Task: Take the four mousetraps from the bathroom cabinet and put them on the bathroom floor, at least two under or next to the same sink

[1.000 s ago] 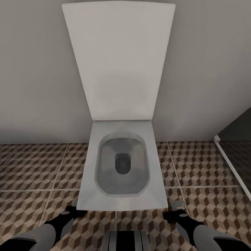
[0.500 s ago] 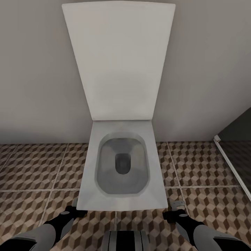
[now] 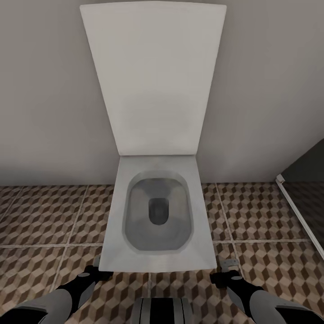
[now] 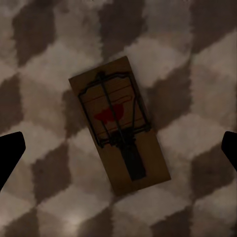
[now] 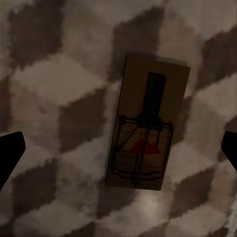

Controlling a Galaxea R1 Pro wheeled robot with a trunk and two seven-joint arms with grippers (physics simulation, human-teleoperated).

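Observation:
One mousetrap (image 4: 118,123), a small brown board with a dark wire spring and a red mark, lies flat on the cube-patterned bathroom floor (image 4: 49,64) below my left gripper (image 4: 118,150). That gripper is open, its dark fingertips (image 4: 11,154) far apart, clear of the trap. A second mousetrap (image 5: 148,123) lies flat on the tiles under my right gripper (image 5: 118,153), also open and not touching it. In the head view the left gripper (image 3: 92,275) and right gripper (image 3: 225,275) hang low on either side of the toilet's front. The cabinet and the bathroom sink are out of view.
A white toilet (image 3: 157,252) with its lid raised stands against the grey wall straight ahead, between my arms. A dark panel with a white bottom rail (image 3: 299,216) runs along the right. Patterned tiles (image 3: 40,216) stretch to both sides of the toilet.

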